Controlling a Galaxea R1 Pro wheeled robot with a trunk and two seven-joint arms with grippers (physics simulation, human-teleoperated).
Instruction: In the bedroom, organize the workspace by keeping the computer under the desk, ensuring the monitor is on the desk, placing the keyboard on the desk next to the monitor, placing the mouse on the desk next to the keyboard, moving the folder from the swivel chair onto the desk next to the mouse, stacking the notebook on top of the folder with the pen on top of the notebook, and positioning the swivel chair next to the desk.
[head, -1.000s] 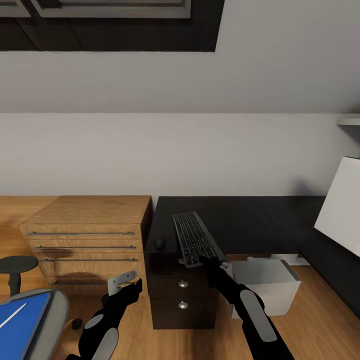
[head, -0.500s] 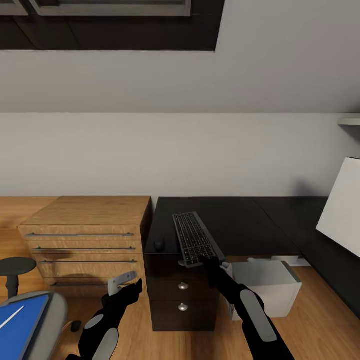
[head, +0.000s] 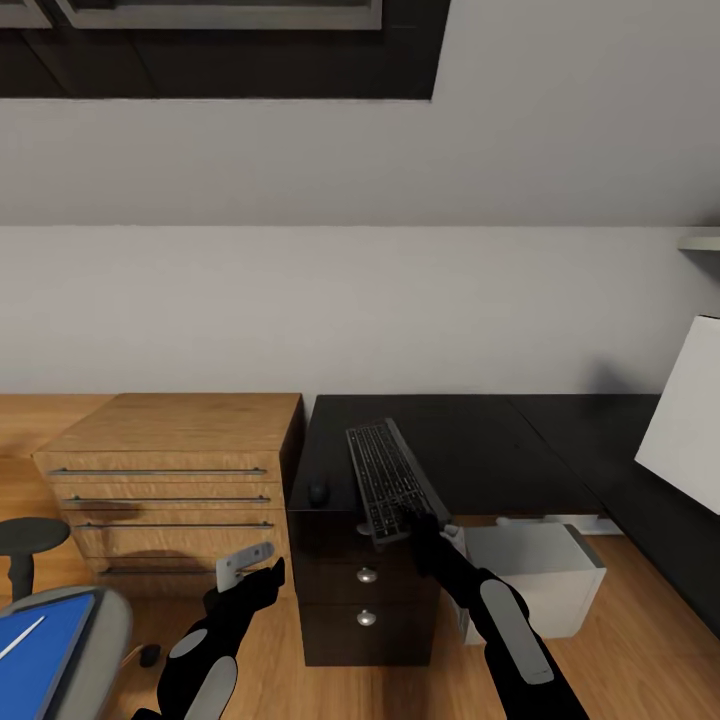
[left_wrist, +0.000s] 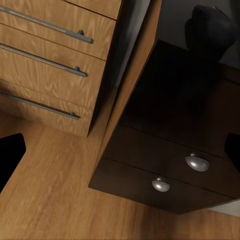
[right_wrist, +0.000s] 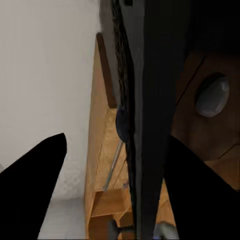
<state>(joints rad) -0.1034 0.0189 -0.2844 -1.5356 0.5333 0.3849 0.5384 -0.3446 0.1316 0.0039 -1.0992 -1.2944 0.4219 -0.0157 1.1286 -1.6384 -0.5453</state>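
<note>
The slim keyboard with dark grey keys in a silvery frame (head: 393, 479) is held by the right gripper over the glossy black top of the L-shaped desk (head: 470, 445), running from near to far, its near end jutting just past the desk's front edge above the dark brown drawer unit with round silver knobs (head: 366, 590). The right gripper (head: 418, 520) is at that near end; in the right wrist view its two black fingers (right_wrist: 37, 177) stand spread on either side of the keyboard's thin edge (right_wrist: 142, 125), holding it. The small dark rounded mouse (head: 318, 490) sits on the desk just left of the keyboard.

The left gripper (head: 262, 572) hangs low in front of the light wooden drawer cabinet (head: 175, 470); its fingertips show far apart at the edges of the left wrist view, so it is spread and holding nothing.

At the near left, the grey seat of the swivel chair (head: 105, 625) carries the flat bright blue folder (head: 35, 645). The pale grey-white tower computer (head: 535, 575) stands on the wooden floor under the desk, right of the drawers. The pale back of the monitor (head: 685, 405) rises at the far right of the desk.

Against a second ago, the chair and folder sit a little further toward the left and the monitor further right, as though the whole view had eased closer; the keyboard has tilted, its near end lower and its far end a little higher in view, while both arms hold the same places.
</note>
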